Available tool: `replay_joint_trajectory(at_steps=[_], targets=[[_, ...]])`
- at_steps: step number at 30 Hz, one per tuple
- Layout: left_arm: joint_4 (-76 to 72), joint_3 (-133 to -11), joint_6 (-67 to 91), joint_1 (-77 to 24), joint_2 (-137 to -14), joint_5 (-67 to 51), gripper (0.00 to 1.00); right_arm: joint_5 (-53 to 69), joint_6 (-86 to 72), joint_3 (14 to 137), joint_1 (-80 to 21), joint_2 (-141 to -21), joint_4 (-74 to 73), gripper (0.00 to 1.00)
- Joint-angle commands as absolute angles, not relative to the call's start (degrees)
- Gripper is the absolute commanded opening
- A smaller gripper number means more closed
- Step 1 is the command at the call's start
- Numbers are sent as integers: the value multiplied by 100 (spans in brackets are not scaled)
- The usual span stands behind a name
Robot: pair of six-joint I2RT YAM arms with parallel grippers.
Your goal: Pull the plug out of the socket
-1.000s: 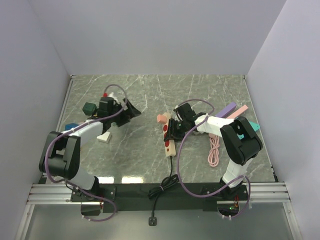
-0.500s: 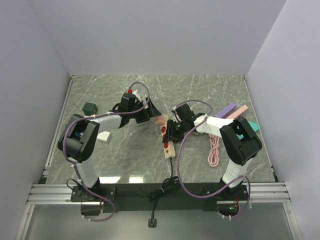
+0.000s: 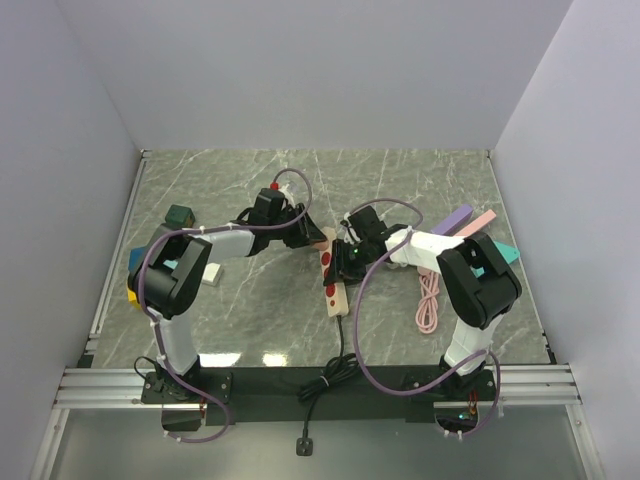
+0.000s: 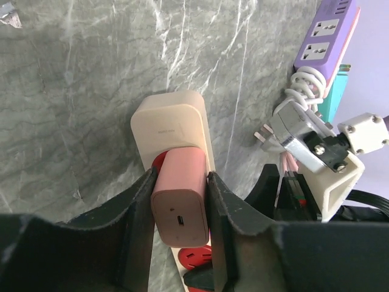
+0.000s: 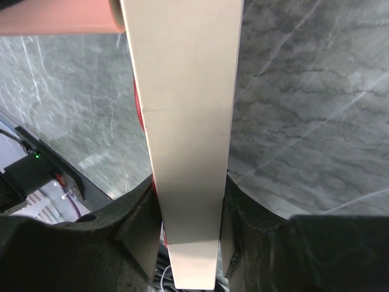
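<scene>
- Pink plug (image 4: pixel 179 204): a boxy adapter with a small port on its upper face. It sits on a red socket near one end of the beige power strip (image 4: pixel 172 125), at mid-table in the top view.
- Left gripper (image 4: pixel 180 182): fingers closed against both flanks of the pink plug.
- Right gripper (image 5: pixel 185 204): clamped across the width of the beige power strip, further along its length.
- Purple power strip (image 3: pixel 452 220): lies right of the grippers, apart from them.
- Pink cable (image 3: pixel 428 300): coiled beside the right arm.
- Dark green block (image 3: pixel 179 214): at the left of the marble tabletop (image 3: pixel 400 185).
</scene>
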State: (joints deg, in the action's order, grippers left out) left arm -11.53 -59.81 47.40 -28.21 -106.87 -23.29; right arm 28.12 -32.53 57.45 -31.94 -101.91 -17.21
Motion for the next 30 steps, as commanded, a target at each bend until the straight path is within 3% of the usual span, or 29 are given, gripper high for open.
replay_joint_trajectory(at_steps=[1, 5, 6, 14, 18, 19, 25, 26, 30], targets=[[-1161, -6126, 4500, -2848, -10714, -2417, 1, 2761, -3286, 6012, -3269, -10187, -1758, 43], [-1204, -5995, 4561, -2848, -10617, -2487, 1, 2453, -3427, 6012, -3243, -10073, -1679, 71], [-1248, -5959, 4657, -2848, -10556, -2557, 1, 2409, -3463, 6029, -3243, -10055, -1653, 75], [-1748, -5599, 5273, -2848, -10222, -2961, 1, 2224, -3577, 6346, -3226, -10309, -1398, 75], [-2047, -5415, 5572, -2839, -10082, -3093, 1, 2338, -3717, 6416, -3199, -10659, -1187, 59], [-2204, -5336, 5624, -2839, -10081, -3120, 0, 2407, -3753, 6442, -3191, -10739, -1169, 45], [-2513, -5177, 5818, -2813, -10028, -3278, 0, 2373, -3999, 6092, -3191, -10907, -906, 11], [-2514, -5185, 5827, -2812, -10037, -3296, 0, 2277, -4060, 6030, -3190, -10881, -870, 0], [-2269, -5177, 5608, -2786, -9959, -3235, 0, 1970, -4210, 5906, -3059, -10854, -1028, 0]])
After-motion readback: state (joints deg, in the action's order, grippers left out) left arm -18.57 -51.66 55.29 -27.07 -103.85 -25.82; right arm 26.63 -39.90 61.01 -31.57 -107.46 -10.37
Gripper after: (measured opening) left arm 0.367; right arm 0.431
